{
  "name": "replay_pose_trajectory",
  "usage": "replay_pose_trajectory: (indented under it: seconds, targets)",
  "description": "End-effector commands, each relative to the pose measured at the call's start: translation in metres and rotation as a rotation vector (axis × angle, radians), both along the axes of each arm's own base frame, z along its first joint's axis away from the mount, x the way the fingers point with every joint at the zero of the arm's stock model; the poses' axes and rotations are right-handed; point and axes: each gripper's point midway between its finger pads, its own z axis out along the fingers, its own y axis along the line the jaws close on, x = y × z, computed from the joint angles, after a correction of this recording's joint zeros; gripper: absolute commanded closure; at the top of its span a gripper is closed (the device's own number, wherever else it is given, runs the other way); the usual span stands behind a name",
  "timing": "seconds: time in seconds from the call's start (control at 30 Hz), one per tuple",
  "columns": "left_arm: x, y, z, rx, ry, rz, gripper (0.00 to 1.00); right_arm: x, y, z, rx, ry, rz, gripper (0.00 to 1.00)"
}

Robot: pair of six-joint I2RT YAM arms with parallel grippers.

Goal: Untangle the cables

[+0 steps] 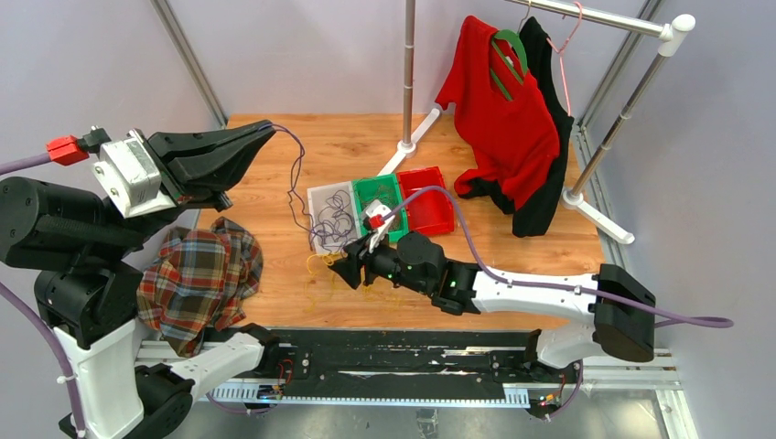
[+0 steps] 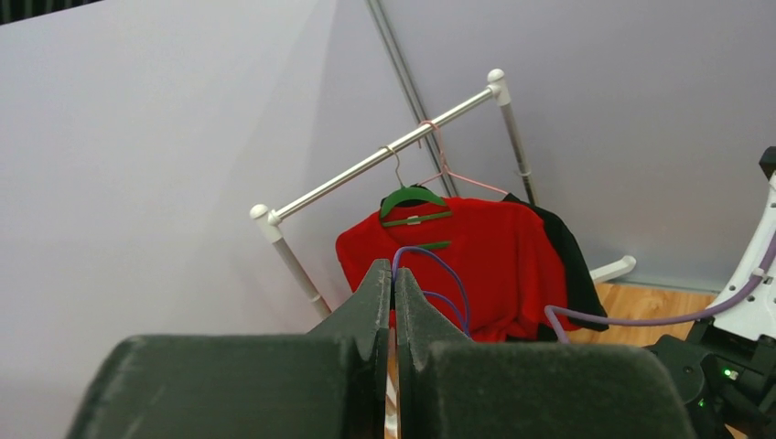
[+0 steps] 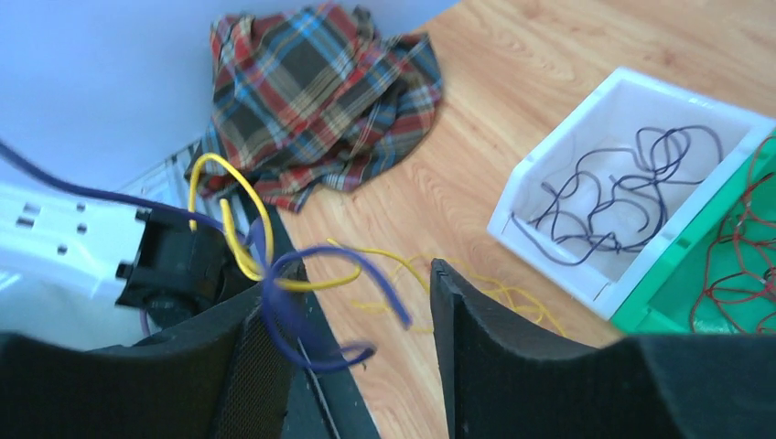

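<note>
Thin dark purple cable (image 1: 301, 157) lifted above the thin yellow cables (image 1: 316, 263)
Left fingers (image 1: 263, 133), clamped on the purple cable, hold it high, probably to draw it free; it hangs near-vertical into the white plastic bin (image 1: 316, 194). Right fingers (image 1: 346, 266) stand apart over the yellow ones on the wooden surface (image 1: 348, 146).

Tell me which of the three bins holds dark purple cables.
The white bin, leftmost of the row in the top view: dark purple cables lie in it. The green bin beside it holds red-brown strands.
</note>
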Motion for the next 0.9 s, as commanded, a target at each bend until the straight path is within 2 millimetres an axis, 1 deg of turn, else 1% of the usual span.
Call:
replay_pose_trajectory:
  seconds: [0.0,0.03,0.1,0.17,0.23,0.4,0.43,0.5,0.53,0.6,0.7,0.87]
  targets:
    - [-0.011,0.000,0.010,-0.020,-0.015,-0.032,1.00,0.019,0.004,0.021,0.138,-0.043,-0.120,0.49]
    - [-0.012,0.000,0.011,-0.026,-0.015,-0.037,1.00,0.022,0.007,0.024,0.150,-0.048,-0.126,0.51]
    - [-0.014,0.000,0.014,-0.034,-0.016,-0.041,1.00,0.023,0.014,0.030,0.161,-0.052,-0.120,0.62]
    - [-0.014,0.001,0.015,-0.035,-0.020,-0.036,1.00,0.022,0.022,0.034,0.164,-0.053,-0.099,0.70]
    - [-0.014,0.002,0.014,-0.032,-0.022,-0.031,1.00,0.022,0.025,0.036,0.171,-0.050,-0.096,0.73]
    - [-0.014,0.004,0.012,-0.024,-0.027,-0.020,1.00,0.024,0.026,0.036,0.182,-0.041,-0.106,0.74]
    - [-0.014,0.004,0.012,-0.025,-0.027,-0.019,1.00,0.025,0.026,0.035,0.183,-0.037,-0.117,0.76]
    - [-0.015,0.004,0.013,-0.027,-0.029,-0.023,1.00,0.029,0.025,0.031,0.173,-0.025,-0.144,0.86]
    - [-0.016,0.004,0.014,-0.029,-0.032,-0.022,1.00,0.031,0.024,0.031,0.175,-0.022,-0.154,0.92]
    - [-0.017,0.005,0.015,-0.030,-0.037,-0.020,1.00,0.032,0.021,0.028,0.179,-0.013,-0.169,0.99]
    - [-0.020,0.008,0.018,-0.028,-0.057,-0.009,1.00,0.035,0.011,0.017,0.172,0.014,-0.199,0.99]
    - [-0.022,0.012,0.024,-0.030,-0.085,0.012,1.00,0.047,-0.017,-0.012,0.131,0.060,-0.297,1.00]
